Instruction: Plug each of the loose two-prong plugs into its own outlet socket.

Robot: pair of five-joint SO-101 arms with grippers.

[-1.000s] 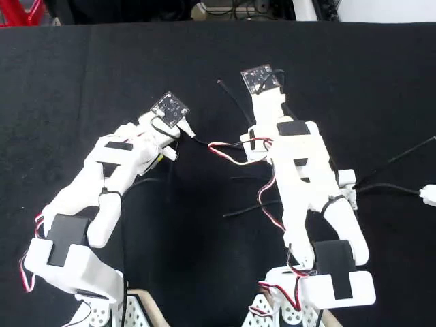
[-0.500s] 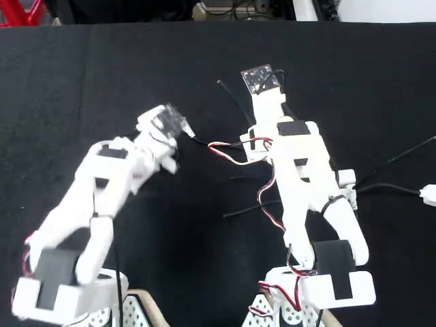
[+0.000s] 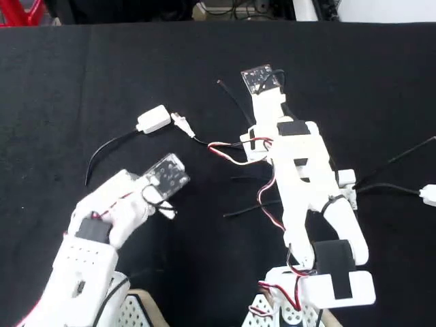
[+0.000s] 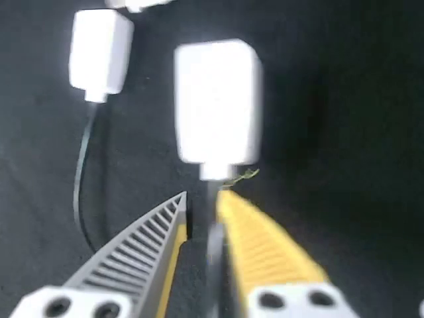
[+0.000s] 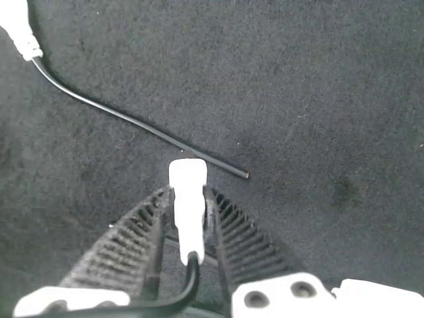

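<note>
A white socket block (image 3: 152,119) with a black cord lies on the black table, and a small white plug (image 3: 182,124) lies at its end. My left arm's wrist (image 3: 167,178) is nearer the front edge than they are. In the left wrist view my left gripper (image 4: 202,197) is shut narrowly on a black cord. A second white block (image 4: 218,99) sits on that cord just past the fingertips, and the table's socket block (image 4: 99,50) lies beyond. My right gripper (image 5: 187,192) is shut on a white plug (image 5: 187,195), low over the cloth at the table's middle back.
Another white plug (image 5: 20,33) trails a thin black cord (image 5: 146,129) that ends in front of the right gripper. Loose black cords (image 3: 246,208) cross the table by the right arm. A white connector (image 3: 428,194) lies at the right edge.
My left arm has pulled back toward the front edge, away from the white socket block and small plug it was hanging over. The right arm has not moved.
</note>
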